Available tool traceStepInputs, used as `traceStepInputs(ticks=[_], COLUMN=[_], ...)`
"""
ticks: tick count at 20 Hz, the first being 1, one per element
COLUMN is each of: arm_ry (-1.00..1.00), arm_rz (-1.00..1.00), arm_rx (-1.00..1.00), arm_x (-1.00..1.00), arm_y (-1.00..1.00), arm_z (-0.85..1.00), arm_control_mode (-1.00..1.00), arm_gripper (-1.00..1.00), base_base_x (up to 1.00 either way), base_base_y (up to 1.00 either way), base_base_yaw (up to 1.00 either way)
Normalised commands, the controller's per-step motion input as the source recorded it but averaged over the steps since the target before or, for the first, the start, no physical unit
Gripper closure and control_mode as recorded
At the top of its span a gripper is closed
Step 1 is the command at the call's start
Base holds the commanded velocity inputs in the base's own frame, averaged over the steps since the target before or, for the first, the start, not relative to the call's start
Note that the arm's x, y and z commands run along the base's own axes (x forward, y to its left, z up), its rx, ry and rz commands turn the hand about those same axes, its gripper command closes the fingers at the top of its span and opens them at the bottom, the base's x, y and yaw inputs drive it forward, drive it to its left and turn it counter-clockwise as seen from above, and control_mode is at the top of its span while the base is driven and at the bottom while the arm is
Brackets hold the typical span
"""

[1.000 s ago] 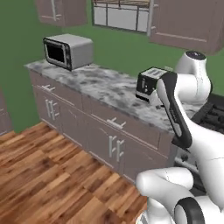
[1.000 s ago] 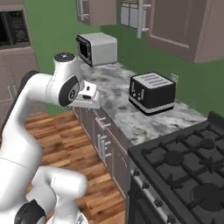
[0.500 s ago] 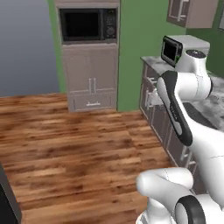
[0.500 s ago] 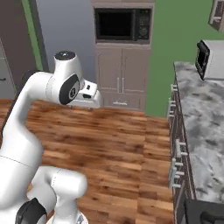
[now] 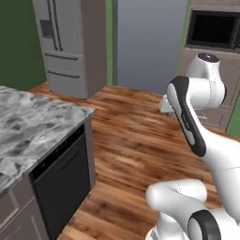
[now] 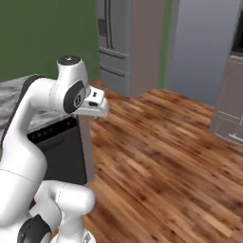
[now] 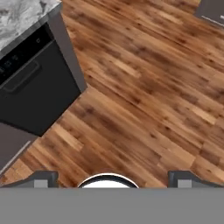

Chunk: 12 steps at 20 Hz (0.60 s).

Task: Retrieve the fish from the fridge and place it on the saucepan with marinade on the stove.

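Left base view: tall grey double-door fridge (image 5: 70, 44) shut and distant, claw (image 7: 111, 177) apart, empty; risk of clipping grey marble counter (image 5: 33, 124) corner en route.

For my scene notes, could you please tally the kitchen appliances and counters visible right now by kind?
Fridge: 1
Dishwasher: 1
Built-in microwave: 1
Marble counter: 1
Total: 4
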Motion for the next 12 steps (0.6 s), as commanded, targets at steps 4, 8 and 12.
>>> traceStepInputs(ticks=[4,8,12], arm_ry=[0.0,0.0,0.0], arm_rz=[0.0,0.0,0.0], arm_rx=[0.0,0.0,0.0], arm_x=[0.0,0.0,0.0], arm_y=[0.0,0.0,0.0], arm_z=[0.0,0.0,0.0], arm_control_mode=[1.0,1.0,1.0], arm_gripper=[-1.0,-1.0,-1.0], base_base_x=[0.64,1.0,1.0], base_base_y=[-0.81,-1.0,-1.0], base_base_yaw=[0.48,0.09,0.02])
